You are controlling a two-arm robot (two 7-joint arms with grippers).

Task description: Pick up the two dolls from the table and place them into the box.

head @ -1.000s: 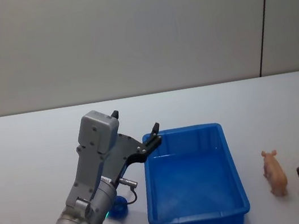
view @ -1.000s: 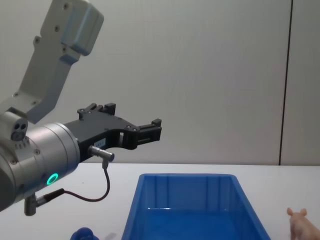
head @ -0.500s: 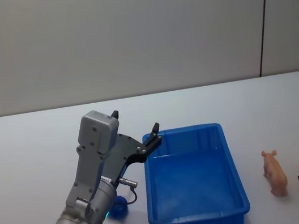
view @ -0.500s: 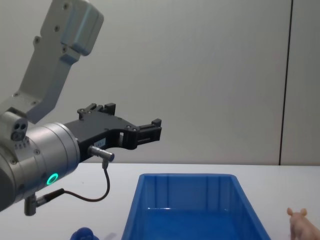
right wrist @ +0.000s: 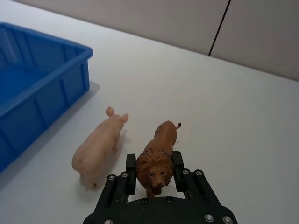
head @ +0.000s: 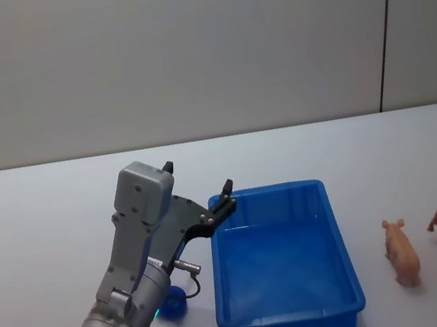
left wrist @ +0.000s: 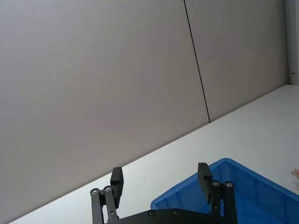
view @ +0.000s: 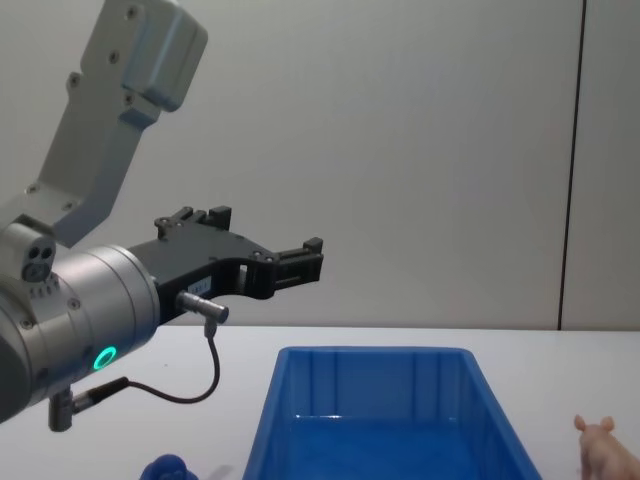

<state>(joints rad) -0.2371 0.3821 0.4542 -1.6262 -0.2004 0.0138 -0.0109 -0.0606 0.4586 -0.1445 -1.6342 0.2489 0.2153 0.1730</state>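
Holding the brown lion [right wrist: 161,140] tight in my right gripper [right wrist: 154,162], pink pig [right wrist: 97,150] just beside it; left gripper [left wrist: 160,173] wide open.

We note a plain grey wall [head: 167,54] at the far side, evenly lit; a thin dark seam [head: 386,22] runs down it on the right.

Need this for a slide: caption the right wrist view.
Right tool clamped on the lion by its head, pig beside it on the table, blue box nearby.
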